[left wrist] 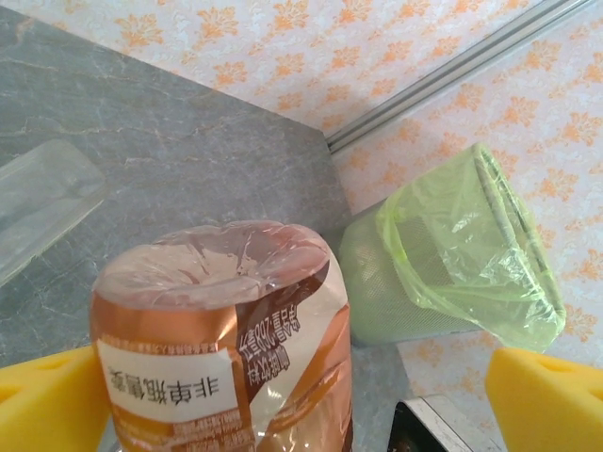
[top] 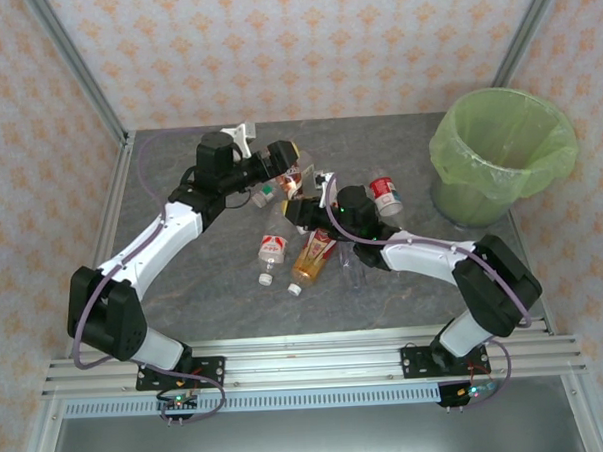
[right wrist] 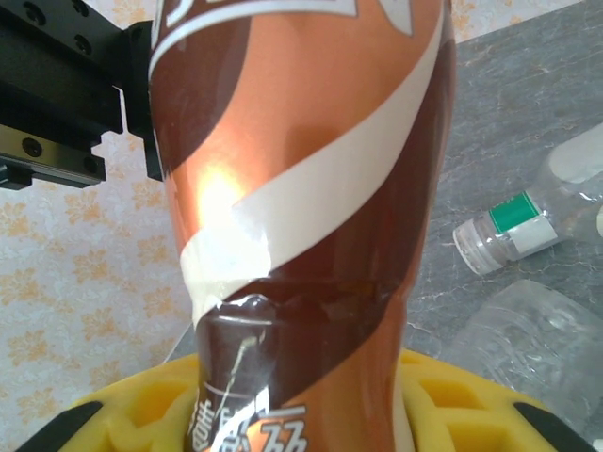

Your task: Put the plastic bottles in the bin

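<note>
One brown bottle in mid-air, caught between both arms. Right fingers pressed onto its narrower end, pinching it between their yellow pads. Left fingers spread wide around its flat base, one close beside the label, the other well clear of it, so no grip there. Looks like a hand-over, with the bottle now carried by the right side alone.

Bin well apart from the right fingers, off to their right near the far corner of the counter. Seen from the left fingers, it lies beyond the bottle, upright, its green liner folded over the rim. No bottle visible inside from above, though the liner may hide part of the bottom.

Several more bottles lying on the counter around the right fingers:
- a red-and-white one and an orange one on their near side
- a green-banded one to their left
- a red-labelled one to their right, towards the bin
- a clear one near the orange one, hard to make out

Judged progress: barely begun. Nothing binned as far as can be seen. One bottle in hand but not yet carried across. Every other bottle waiting on the counter, each needing its own pick and drop.
</note>
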You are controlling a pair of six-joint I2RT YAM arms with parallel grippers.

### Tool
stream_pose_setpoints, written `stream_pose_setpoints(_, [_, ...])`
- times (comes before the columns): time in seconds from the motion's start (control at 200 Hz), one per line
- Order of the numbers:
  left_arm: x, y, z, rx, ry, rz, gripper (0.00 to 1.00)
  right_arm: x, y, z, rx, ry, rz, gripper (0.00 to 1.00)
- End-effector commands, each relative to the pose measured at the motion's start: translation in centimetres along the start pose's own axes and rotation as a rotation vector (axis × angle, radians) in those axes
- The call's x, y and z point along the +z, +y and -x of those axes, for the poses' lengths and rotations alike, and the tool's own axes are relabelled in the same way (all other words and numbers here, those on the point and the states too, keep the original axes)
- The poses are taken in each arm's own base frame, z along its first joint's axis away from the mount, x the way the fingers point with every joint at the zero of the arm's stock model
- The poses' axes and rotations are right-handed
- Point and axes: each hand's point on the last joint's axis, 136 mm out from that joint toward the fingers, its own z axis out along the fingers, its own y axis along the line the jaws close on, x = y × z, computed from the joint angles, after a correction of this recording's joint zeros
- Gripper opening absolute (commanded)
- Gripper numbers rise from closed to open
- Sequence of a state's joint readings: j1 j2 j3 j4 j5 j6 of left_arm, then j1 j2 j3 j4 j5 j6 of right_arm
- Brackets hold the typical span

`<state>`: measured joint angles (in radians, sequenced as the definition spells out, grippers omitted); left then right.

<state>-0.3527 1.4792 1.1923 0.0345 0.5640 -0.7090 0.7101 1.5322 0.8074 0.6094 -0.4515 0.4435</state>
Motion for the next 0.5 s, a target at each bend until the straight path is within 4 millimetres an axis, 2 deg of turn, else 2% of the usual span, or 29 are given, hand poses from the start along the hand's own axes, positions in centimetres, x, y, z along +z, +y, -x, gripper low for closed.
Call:
stream_pose_setpoints(0.0, [-1.7, -2.3, 2.2, 0.03, -0.082, -0.029, 1.0, -0.8, -0.6, 0.1, -0.03, -0.007, -0.051, 0.0])
stream_pose_setpoints(0.25, [-4.3, -0.3, 3.8, 0.021, -0.215, 0.117, 1.0, -2.2, -2.9, -0.4, -0.095, 0.015, -0.192, 0.0])
stream_pose_setpoints(0.415, [-7.3, 2.3, 5.0, -0.024, -0.381, 0.251, 1.0, -4.2, -4.5, 0.7, -0.17, -0.01, -0.314, 0.0])
stream_pose_setpoints(0.495, [-8.4, 2.9, 5.3, -0.024, -0.442, 0.274, 1.0, -5.2, -5.3, 1.6, -0.18, -0.036, -0.359, 0.0])
